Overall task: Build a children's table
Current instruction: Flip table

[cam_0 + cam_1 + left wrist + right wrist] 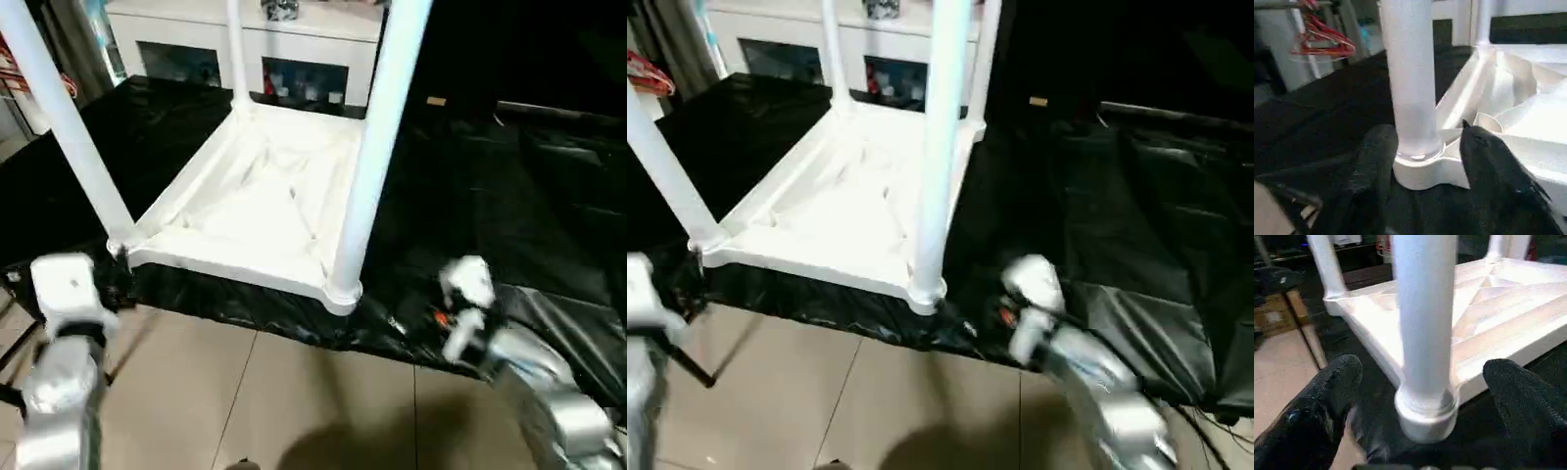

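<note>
The table [255, 211] lies upside down on a black sheet [470, 176] spread over a raised work table, ribbed underside facing up. Legs stand upright in its corner sockets: the near left leg [69, 127], the near right leg [377, 147] and the far left leg [236, 54] are plainly seated. A fourth leg [986, 59] rises at the far right corner; it is plainly seated too.

The near edge of the top runs just beside the edge of the sheet, with tiled floor [274, 392] below.

The left gripper [1425, 156] is at the near left corner. Its two black fingers [1371, 166] are spread, one on each side of the leg's base at the socket. Whether they touch the leg cannot be told.

The right gripper [1422, 382] faces the near right corner. Its fingers [1332, 391] are spread wide, well clear of the leg on both sides, holding nothing.

Both silver forearms reach in from the near side, the left arm [64, 362] over the tiles and the right arm [529, 362] over the sheet's edge.

A white cabinet [245, 44] with glass doors stands beyond the far side of the table. Red hangers [1322, 41] hang to the far left.
</note>
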### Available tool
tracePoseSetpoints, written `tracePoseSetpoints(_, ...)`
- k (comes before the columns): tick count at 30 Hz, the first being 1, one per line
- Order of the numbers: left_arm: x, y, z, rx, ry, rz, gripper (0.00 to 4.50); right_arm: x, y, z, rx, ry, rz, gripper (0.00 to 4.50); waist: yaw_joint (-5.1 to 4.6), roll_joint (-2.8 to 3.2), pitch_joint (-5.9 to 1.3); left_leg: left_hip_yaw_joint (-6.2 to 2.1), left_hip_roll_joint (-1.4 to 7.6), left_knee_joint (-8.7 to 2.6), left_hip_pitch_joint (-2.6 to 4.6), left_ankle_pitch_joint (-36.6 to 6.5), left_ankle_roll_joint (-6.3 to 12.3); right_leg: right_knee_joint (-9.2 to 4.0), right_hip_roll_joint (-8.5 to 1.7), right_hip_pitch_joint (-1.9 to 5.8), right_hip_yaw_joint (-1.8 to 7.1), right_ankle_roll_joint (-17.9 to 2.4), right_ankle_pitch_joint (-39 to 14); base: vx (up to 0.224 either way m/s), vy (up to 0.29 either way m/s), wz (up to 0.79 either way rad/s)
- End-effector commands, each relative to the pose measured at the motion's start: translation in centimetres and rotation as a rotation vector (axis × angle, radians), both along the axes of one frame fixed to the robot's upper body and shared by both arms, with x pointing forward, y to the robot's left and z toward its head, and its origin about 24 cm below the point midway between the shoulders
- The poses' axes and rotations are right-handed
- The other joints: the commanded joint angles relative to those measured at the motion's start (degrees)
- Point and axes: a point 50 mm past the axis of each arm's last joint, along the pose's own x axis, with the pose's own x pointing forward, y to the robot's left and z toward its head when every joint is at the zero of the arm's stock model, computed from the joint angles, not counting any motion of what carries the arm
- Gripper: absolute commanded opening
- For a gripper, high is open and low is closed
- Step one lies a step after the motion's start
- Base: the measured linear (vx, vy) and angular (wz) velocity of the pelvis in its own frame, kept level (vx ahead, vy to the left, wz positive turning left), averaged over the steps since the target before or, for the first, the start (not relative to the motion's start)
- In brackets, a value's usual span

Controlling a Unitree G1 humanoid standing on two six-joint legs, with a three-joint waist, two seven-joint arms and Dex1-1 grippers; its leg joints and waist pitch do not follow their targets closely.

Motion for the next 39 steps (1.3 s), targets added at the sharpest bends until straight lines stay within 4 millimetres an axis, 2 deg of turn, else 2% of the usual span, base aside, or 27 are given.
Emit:
tracePoseSetpoints(1,0.6,0.6,-0.2,0.0,0.025,-0.016,2.67,0.7,0.2,0.0,-0.011,-0.015,-0.024,4.5,0.17,0.4,-2.32,-2.99,6.28,-5.15,0.43,-11.3,1.47,-4.38,-9.17,0.85,5.23,-5.4,-9.3,0.0,0.0,0.0)
tracePoseSetpoints(2,1.6,1.4,0.0,0.0,0.031,-0.022,2.76,1.3,1.0,-0.1,0.016,-0.008,-0.01,4.5,0.07,0.54,-2.4,-2.96,6.29,-5.14,0.59,-11.2,1.16,-4.14,-9.06,0.71,5.26,-5.9,-7.6,0.0,0.0,0.0)
tracePoseSetpoints(3,1.8,1.5,0.0,-0.005,0.03,-0.024,2.81,1.4,1.2,-0.2,0.021,-0.005,-0.004,4.5,0.04,0.66,-2.39,-2.9,6.06,-5.18,0.72,-11.9,1.0,-4.19,-9.06,0.66,5.29,-6.0,-7.5,0.0,0.0,0.0)
tracePoseSetpoints(4,1.9,1.7,0.0,-0.012,0.03,-0.026,2.93,1.5,1.3,-0.2,0.024,-0.003,0.002,4.5,0.09,0.77,-2.47,-3.0,6.18,-5.21,0.74,-12.1,0.65,-4.05,-9.22,0.81,5.29,-6.2,-7.1,0.0,0.0,0.0)
tracePoseSetpoints(5,2.1,1.8,0.1,-0.019,0.03,-0.03,3.02,1.6,1.5,-0.2,0.027,-0.003,0.008,4.5,0.18,0.72,-2.58,-3.12,6.62,-5.32,0.6,-11.3,0.25,-3.73,-9.33,1.02,5.29,-6.6,-4.3,0.0,0.0,0.0)
tracePoseSetpoints(6,2.4,1.9,0.1,-0.027,0.031,-0.045,3.08,1.9,1.8,-0.3,0.03,-0.005,0.013,4.5,0.16,0.75,-2.74,-3.02,6.59,-5.24,0.7,-10.4,0.05,-3.28,-9.27,0.88,5.25,-7.3,-1.5,0.0,0.0,0.0)
tracePoseSetpoints(7,2.8,2.1,0.2,-0.027,0.04,-0.057,3.08,2.2,2.2,-0.4,0.032,-0.01,0.016,4.5,0.09,0.67,-2.79,-3.03,6.57,-5.26,0.52,-10.0,0.01,-3.03,-9.27,1.09,5.25,-7.7,-0.1,0.0,0.0,0.0)
tracePoseSetpoints(8,3.1,2.3,0.2,-0.018,0.045,-0.078,3.08,2.6,2.6,-0.4,0.033,-0.017,0.016,4.5,0.12,0.41,-2.88,-2.74,6.29,-5.06,0.45,-9.0,0.27,-2.9,-9.34,1.04,5.28,-8.0,1.5,0.0,0.0,0.0)
tracePoseSetpoints(10,3.7,2.3,0.2,-0.023,0.058,-0.134,3.08,3.1,3.2,-0.3,0.052,-0.023,0.023,4.5,0.31,0.38,-3.07,-2.66,6.05,-4.76,0.16,-7.4,0.83,-2.74,-9.69,1.22,5.37,-8.2,2.4,0.0,0.0,0.0)
tracePoseSetpoints(14,4.7,1.6,0.1,-0.04,0.086,-0.245,3.08,4.1,4.3,-0.5,0.05,-0.031,0.025,4.5,0.53,0.28,-2.73,-2.41,6.27,-4.94,0.34,-8.7,0.74,-3.0,-9.74,0.84,5.46,-8.6,-1.1,0.0,0.0,0.0)
tracePoseSetpoints(16,5.1,1.7,0.0,-0.023,0.101,-0.244,3.08,4.4,4.5,-0.4,0.053,-0.036,0.022,4.5,0.73,0.43,-2.71,-2.45,6.51,-5.09,0.55,-9.9,0.14,-3.02,-9.69,0.76,5.52,-8.7,-2.7,0.0,0.0,0.0)
tracePoseSetpoints(18,5.3,1.8,0.1,-0.011,0.101,-0.235,3.08,4.6,4.7,-0.4,0.054,-0.042,0.02,4.5,1.16,0.55,-2.54,-2.32,6.54,-5.19,1.06,-12.6,-0.78,-3.43,-9.78,0.31,5.78,-8.4,-6.0,0.0,0.0,0.0)
tracePoseSetpoints(20,6.1,2.2,0.4,-0.012,0.089,-0.213,3.08,5.1,5.0,-0.5,0.064,-0.047,0.009,4.5,1.1,0.55,-2.48,-2.36,6.5,-5.4,0.85,-13.1,-1.23,-3.38,-9.64,0.4,5.78,-8.1,-6.9,0.0,0.0,0.0)
tracePoseSetpoints(21,6.4,2.3,0.6,-0.016,0.086,-0.202,3.08,5.3,5.1,-0.5,0.068,-0.046,0.003,4.32,1.24,0.61,-2.55,-2.34,6.56,-5.41,1.05,-13.6,-1.55,-3.42,-9.69,0.27,5.79,-8.0,-7.4,0.0,0.0,0.0)
tracePoseSetpoints(23,6.5,2.4,0.6,0.017,0.103,-0.183,3.08,5.6,5.2,-0.5,0.072,-0.048,-0.001,4.13,1.19,0.6,-2.58,-2.42,6.61,-5.51,0.75,-13.4,-1.71,-3.25,-9.79,0.44,5.82,-8.1,-6.7,0.0,0.0,0.0)
tracePoseSetpoints(24,6.5,2.3,0.6,0.016,0.106,-0.177,3.08,5.6,5.2,-0.5,0.071,-0.049,-0.002,4.08,1.17,1.06,-2.63,-2.61,6.72,-5.56,0.57,-13.2,-1.87,-3.01,-9.88,0.58,5.76,-8.2,-6.1,0.0,0.0,0.0)
tracePoseSetpoints(26,6.4,2.3,0.6,0.018,0.101,-0.153,3.08,5.7,5.2,-0.6,0.074,-0.051,-0.006,3.94,1.1,0.79,-2.67,-2.43,6.75,-5.49,0.66,-13.1,-1.77,-3.0,-9.78,0.51,5.81,-8.5,-4.9,0.0,0.0,0.0)
tracePoseSetpoints(30,6.3,1.9,0.7,-0.012,0.061,-0.14,3.08,5.8,5.1,-0.6,0.076,-0.053,-0.013,3.6,1.13,0.56,-2.85,-2.22,6.69,-5.28,0.38,-10.6,-0.96,-2.57,-9.78,0.74,5.74,-9.3,-1.3,0.0,0.0,0.0)
tracePoseSetpoints(31,6.3,1.5,0.6,-0.022,0.049,-0.143,3.35,5.9,4.9,-0.7,0.075,-0.054,-0.027,3.44,1.24,0.57,-2.9,-2.09,6.69,-5.16,0.49,-10.0,-0.64,-2.55,-9.79,0.61,5.73,-9.5,-0.7,0.0,0.0,0.0)
tracePoseSetpoints(35,6.4,1.4,0.7,-0.018,0.027,-0.096,3.45,6.2,4.3,-0.8,0.077,-0.059,-0.069,3.19,1.36,0.57,-2.8,-1.9,6.68,-5.13,0.47,-10.2,-0.32,-2.77,-9.7,0.61,5.76,-9.3,-2.2,0.0,0.0,0.0)
tracePoseSetpoints(36,6.4,1.4,0.7,-0.027,0.019,-0.08,3.63,6.2,4.1,-0.8,0.08,-0.059,-0.08,3.05,1.31,0.37,-2.76,-1.96,6.75,-5.21,0.44,-10.3,-0.28,-2.7,-9.65,0.64,5.74,-9.1,-2.5,0.0,0.0,0.0)
tracePoseSetpoints(39,6.3,1.2,1.0,-0.065,-0.017,-0.012,3.82,6.5,3.2,-0.7,0.092,-0.059,-0.137,2.8,1.32,0.45,-2.67,-1.94,6.91,-5.29,0.56,-11.6,-0.75,-2.91,-9.73,0.55,5.76,-9.2,-4.1,0.0,0.0,0.0)
